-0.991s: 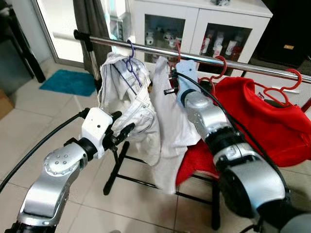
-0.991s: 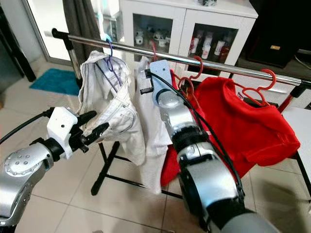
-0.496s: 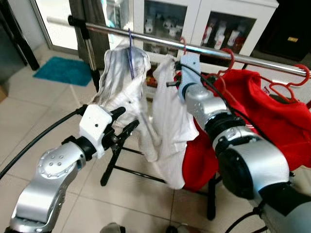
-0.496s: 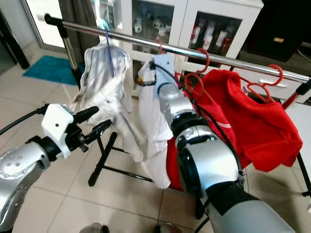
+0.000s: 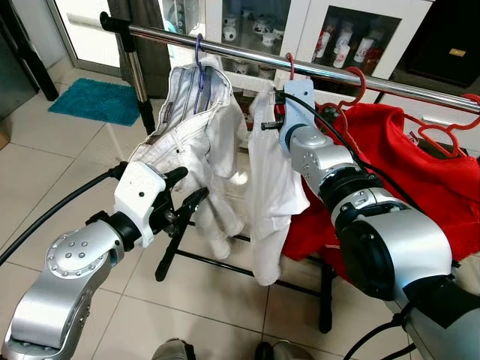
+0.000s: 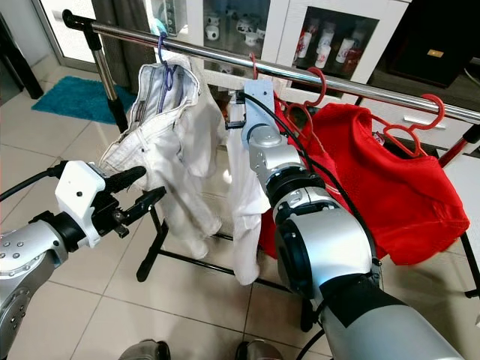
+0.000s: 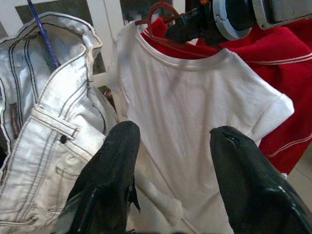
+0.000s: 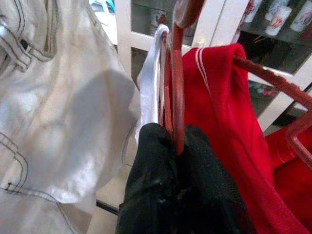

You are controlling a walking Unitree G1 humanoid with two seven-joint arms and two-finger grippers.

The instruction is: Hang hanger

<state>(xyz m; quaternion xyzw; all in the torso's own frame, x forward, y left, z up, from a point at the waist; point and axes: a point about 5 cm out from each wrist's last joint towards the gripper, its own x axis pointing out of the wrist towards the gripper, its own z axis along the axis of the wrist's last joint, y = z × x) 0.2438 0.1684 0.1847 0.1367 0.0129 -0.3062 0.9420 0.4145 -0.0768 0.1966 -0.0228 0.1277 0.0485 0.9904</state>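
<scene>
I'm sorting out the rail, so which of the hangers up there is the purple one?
The purple hanger is the one nearest the rail's left end, carrying the white jeans; the other hangers are red.

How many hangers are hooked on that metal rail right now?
4, maybe more hidden: purple hanger in the jeans, red hanger holding the white shirt, two red ones over red clothes.

Rail (image 5: 390,84) bare between red hangers; white jeans (image 5: 196,142), white shirt (image 5: 271,180) crowd left stretch.
</scene>
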